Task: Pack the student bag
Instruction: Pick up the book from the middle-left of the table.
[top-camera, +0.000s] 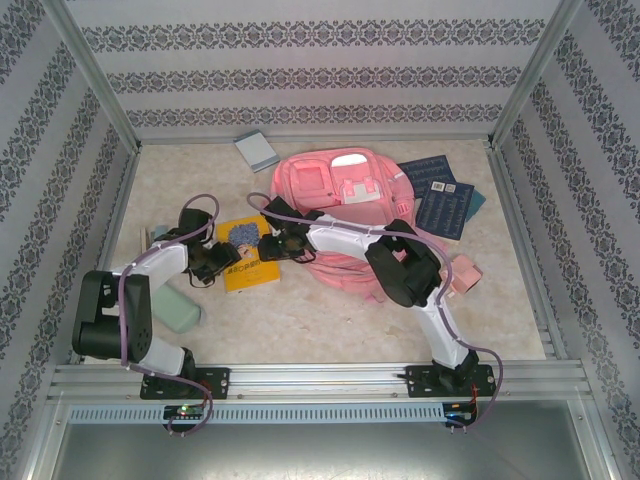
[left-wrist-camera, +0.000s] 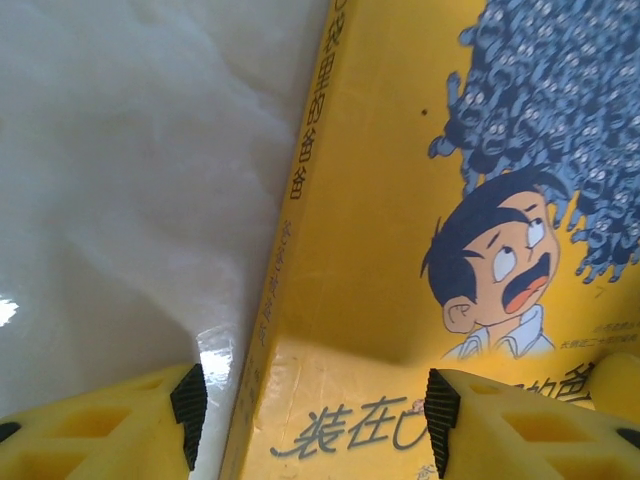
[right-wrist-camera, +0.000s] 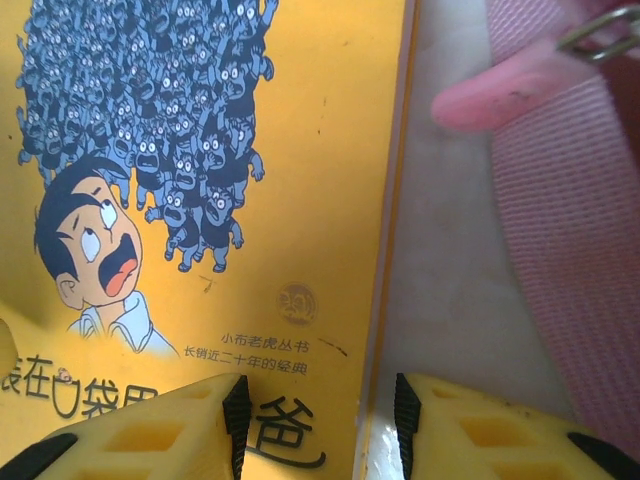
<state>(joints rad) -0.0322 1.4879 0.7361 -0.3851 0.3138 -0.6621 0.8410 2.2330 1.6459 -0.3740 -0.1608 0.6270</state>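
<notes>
The pink student bag (top-camera: 345, 195) lies at the table's middle back, its front pockets facing up. One of its pink straps (right-wrist-camera: 570, 230) runs down the right wrist view. A yellow cartoon book (top-camera: 247, 255) lies flat just left of the bag. My left gripper (top-camera: 218, 262) (left-wrist-camera: 313, 420) is open at the book's near left side, one finger over the table and the other over the cover (left-wrist-camera: 400, 200). My right gripper (top-camera: 272, 246) (right-wrist-camera: 320, 425) is open astride the book's right edge (right-wrist-camera: 385, 250), between book and bag. Neither gripper clamps anything.
Dark blue books (top-camera: 440, 195) lie right of the bag. A grey-blue notebook (top-camera: 257, 150) sits by the back wall. A pale green case (top-camera: 180, 308) lies beside the left arm, and a pink item (top-camera: 463, 276) beside the right arm. Patterned walls enclose the table.
</notes>
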